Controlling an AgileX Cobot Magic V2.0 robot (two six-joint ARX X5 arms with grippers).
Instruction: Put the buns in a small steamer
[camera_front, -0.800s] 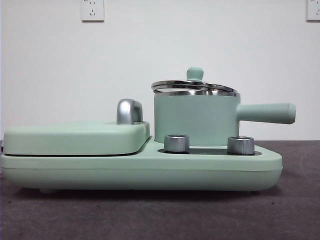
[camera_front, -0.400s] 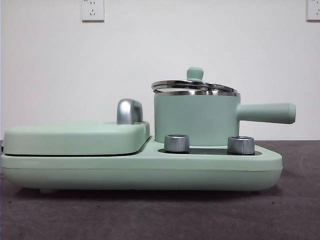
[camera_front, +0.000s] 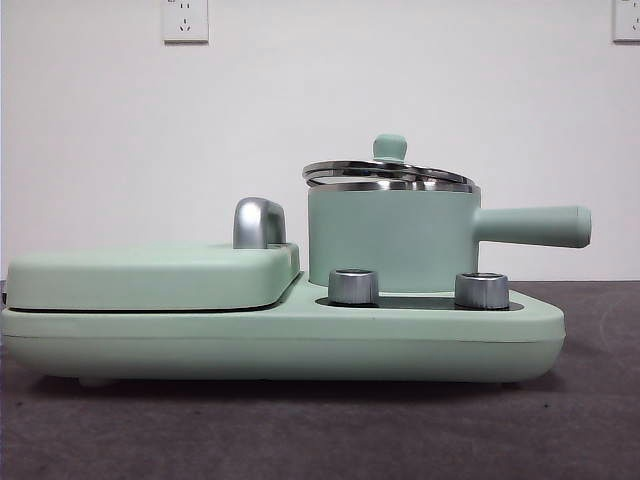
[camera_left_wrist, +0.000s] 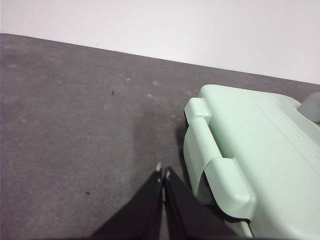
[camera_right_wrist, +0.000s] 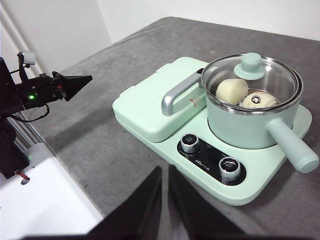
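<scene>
Setting: dark grey table (camera_front: 600, 440) before a plain white wall (camera_front: 100, 150) carrying two wall sockets (camera_front: 185, 20).

Item 1: mint-green cooker base (camera_front: 280, 345), the landmark for all placements below. Two steel control knobs (camera_front: 354, 286) sit on its front panel, below the pot.

Item 2: the small steamer (camera_front: 390, 240), mint-green pot with steel rim, standing on the knob end of the base. Straight side handle (camera_front: 535, 226) points away from the griddle side. Glass lid (camera_right_wrist: 252, 75) with green knob (camera_front: 390, 147) rests on the rim, slightly tilted in the front view.

Item 3: the buns (camera_right_wrist: 232, 91), two, inside the steamer under the lid; seen through the glass in the right wrist view. The smooth cream one lies towards the griddle side, the other bun (camera_right_wrist: 260, 100) just beside it, towards the handle.

Item 4: flat griddle cover (camera_front: 150, 275) with chrome handle (camera_front: 258, 222), on the other end of the base, closed.

Item 5: left gripper (camera_left_wrist: 163, 174), above bare table just beside the griddle end of the base; jaws pressed together, holding nothing.

Item 6: right gripper (camera_right_wrist: 164, 172), above the table on the knob side of the base, apart from it; jaws nearly together with a narrow gap, holding nothing.
</scene>
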